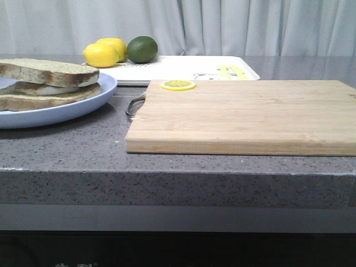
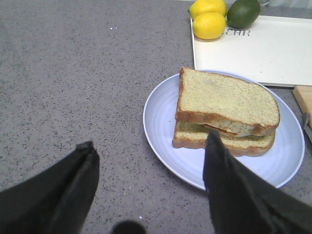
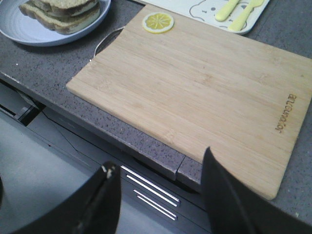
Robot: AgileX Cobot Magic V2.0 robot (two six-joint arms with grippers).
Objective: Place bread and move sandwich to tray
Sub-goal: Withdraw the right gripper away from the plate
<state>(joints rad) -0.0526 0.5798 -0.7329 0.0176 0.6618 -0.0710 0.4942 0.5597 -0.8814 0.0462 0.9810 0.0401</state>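
Observation:
The bread [image 2: 226, 95] lies as the top slice on the sandwich [image 2: 224, 139], with a strip of white and orange egg showing between the slices. The stack sits on a light-blue plate [image 2: 161, 122], also at the left of the front view [image 1: 83, 105]. The white tray [image 1: 183, 67] lies behind the plate [image 2: 273, 53]. My left gripper [image 2: 149, 141] is open and empty, above the counter beside the plate's rim. My right gripper [image 3: 158, 161] is open and empty, off the counter's front edge. Neither gripper shows in the front view.
A wooden cutting board [image 1: 239, 117] with a lemon slice [image 1: 178, 85] on its far corner fills the right of the counter. Two lemons [image 1: 101, 54] and an avocado [image 1: 142, 49] sit at the tray's left end. Yellow cutlery lies on the tray.

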